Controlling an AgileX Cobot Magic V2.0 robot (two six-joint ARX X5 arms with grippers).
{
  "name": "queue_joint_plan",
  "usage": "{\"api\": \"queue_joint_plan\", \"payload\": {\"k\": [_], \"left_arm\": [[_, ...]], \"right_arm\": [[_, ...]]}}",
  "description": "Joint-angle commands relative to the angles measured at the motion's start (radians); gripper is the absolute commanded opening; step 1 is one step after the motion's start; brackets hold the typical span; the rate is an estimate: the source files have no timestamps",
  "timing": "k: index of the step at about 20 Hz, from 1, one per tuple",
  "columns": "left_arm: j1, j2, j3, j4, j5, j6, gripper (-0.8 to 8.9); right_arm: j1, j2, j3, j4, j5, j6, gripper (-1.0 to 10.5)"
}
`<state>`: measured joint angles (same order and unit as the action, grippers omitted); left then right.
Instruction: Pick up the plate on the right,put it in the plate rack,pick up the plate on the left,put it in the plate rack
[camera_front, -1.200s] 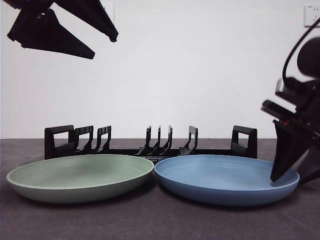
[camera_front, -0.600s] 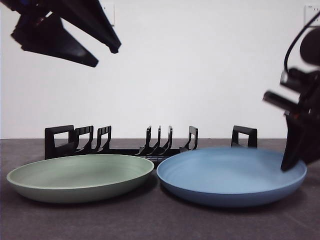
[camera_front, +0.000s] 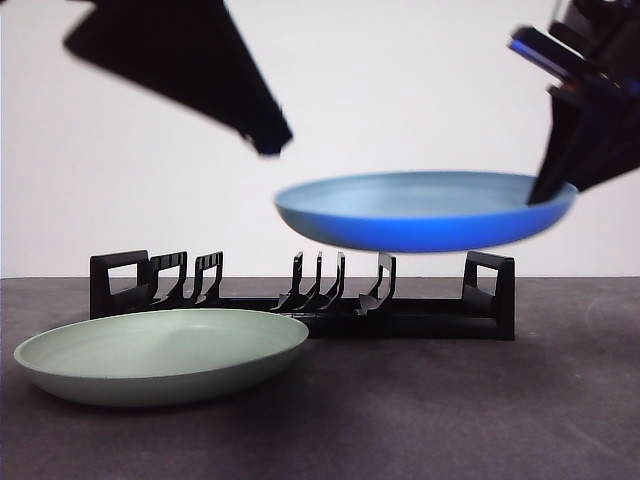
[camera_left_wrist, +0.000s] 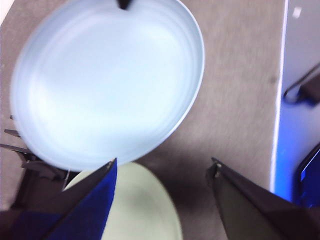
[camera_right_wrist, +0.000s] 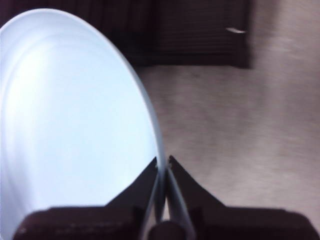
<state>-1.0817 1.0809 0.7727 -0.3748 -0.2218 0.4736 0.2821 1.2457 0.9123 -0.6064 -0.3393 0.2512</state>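
The blue plate (camera_front: 420, 208) hangs level in the air above the plate rack (camera_front: 300, 295), held by its right rim in my right gripper (camera_front: 545, 190), which is shut on it. In the right wrist view the jaws pinch the blue plate's (camera_right_wrist: 75, 120) rim at my right gripper (camera_right_wrist: 163, 162). The green plate (camera_front: 160, 352) lies on the table at the left, in front of the rack. My left gripper (camera_left_wrist: 162, 167) hovers open high above, over the blue plate (camera_left_wrist: 107, 80) and the green plate (camera_left_wrist: 137, 210). In the front view the left gripper (camera_front: 265, 135) is a dark shape at upper left.
The dark table (camera_front: 450, 410) runs to the white back wall. The table's edge (camera_left_wrist: 277, 100) shows in the left wrist view, with blue items beyond it.
The blue plate has been lifted off the table by my right gripper and now hangs above the rack. My left gripper has moved toward the middle.
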Motion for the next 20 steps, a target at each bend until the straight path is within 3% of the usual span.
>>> {"api": "queue_joint_plan", "payload": {"k": [1, 6, 8, 9, 12, 14, 20], "left_arm": [[-0.006, 0.042, 0.002, -0.008, -0.014, 0.07, 3.13], [-0.011, 0.108, 0.002, -0.004, -0.005, 0.123, 3.11], [-0.012, 0.128, 0.002, -0.016, 0.027, 0.13, 3.09], [-0.012, 0.135, 0.002, -0.015, 0.039, 0.13, 2.87], [-0.015, 0.143, 0.002, -0.013, 0.051, 0.13, 0.75], [-0.027, 0.143, 0.002, -0.016, 0.05, 0.134, -0.13], [-0.046, 0.143, 0.002, -0.016, 0.05, 0.134, -0.09]], "right_arm": [[0.043, 0.002, 0.014, -0.024, -0.003, 0.01, -0.1], [0.116, 0.002, 0.015, -0.034, -0.005, 0.03, -0.1], [0.121, 0.002, 0.015, -0.034, -0.061, 0.039, -0.1], [0.121, 0.002, 0.016, -0.034, -0.082, 0.04, -0.1], [0.121, 0.002, 0.024, -0.035, -0.081, 0.04, -0.1], [0.12, 0.002, 0.025, -0.034, -0.08, 0.04, -0.1], [0.12, 0.001, 0.026, -0.027, -0.08, 0.034, 0.1]]}}
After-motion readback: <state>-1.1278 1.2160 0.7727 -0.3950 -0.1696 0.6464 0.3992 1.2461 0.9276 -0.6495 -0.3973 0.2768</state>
